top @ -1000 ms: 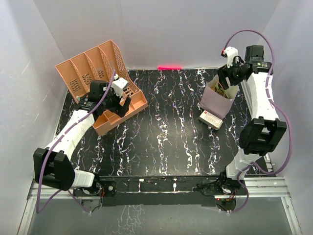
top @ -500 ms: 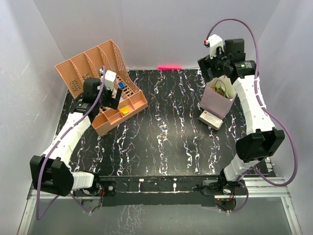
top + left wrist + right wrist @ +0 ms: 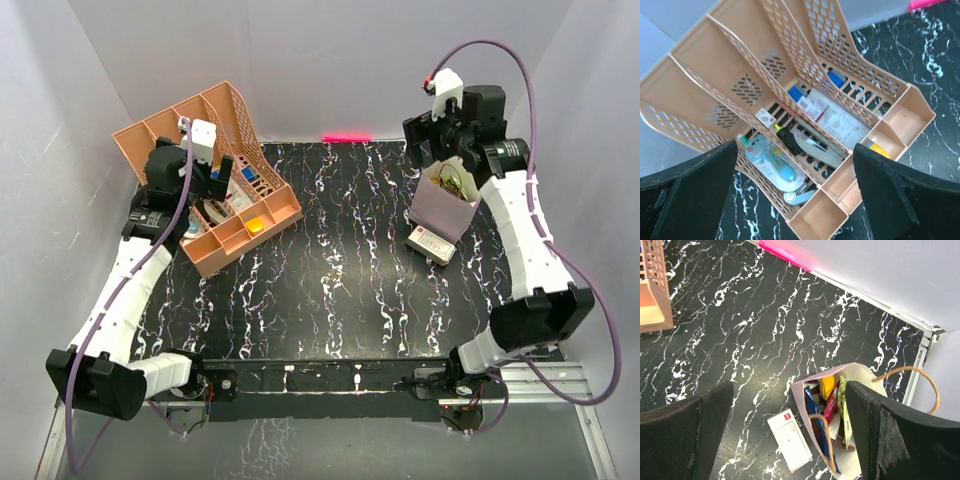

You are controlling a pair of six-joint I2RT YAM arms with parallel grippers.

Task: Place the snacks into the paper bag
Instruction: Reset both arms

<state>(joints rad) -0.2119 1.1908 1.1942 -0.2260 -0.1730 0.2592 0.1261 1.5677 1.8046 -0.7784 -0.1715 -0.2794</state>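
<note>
The pale lilac paper bag (image 3: 440, 208) stands at the back right, its mouth open. In the right wrist view, the bag (image 3: 801, 399) holds several snacks: a dark blue crisp bag (image 3: 816, 426), a yellow packet (image 3: 827, 386), a pink one (image 3: 831, 409) and a green one (image 3: 843, 401). My right gripper (image 3: 437, 135) hovers above the bag, open and empty; it shows in the right wrist view (image 3: 790, 390) too. My left gripper (image 3: 222, 172) is open and empty above the peach organiser, as its own view (image 3: 795, 147) shows. No snack lies loose on the table.
A white box with a red mark (image 3: 432, 243) lies against the bag's front (image 3: 790, 439). The peach slotted organiser (image 3: 228, 252) at the back left holds small items between its dividers (image 3: 790, 65) and a yellow item (image 3: 879, 149). A pink strip (image 3: 346, 137) marks the back wall.
My right gripper has lifted out of the bag's mouth and moved up and left. My left gripper has pulled back and up from the organiser's front compartments, uncovering the yellow item.
</note>
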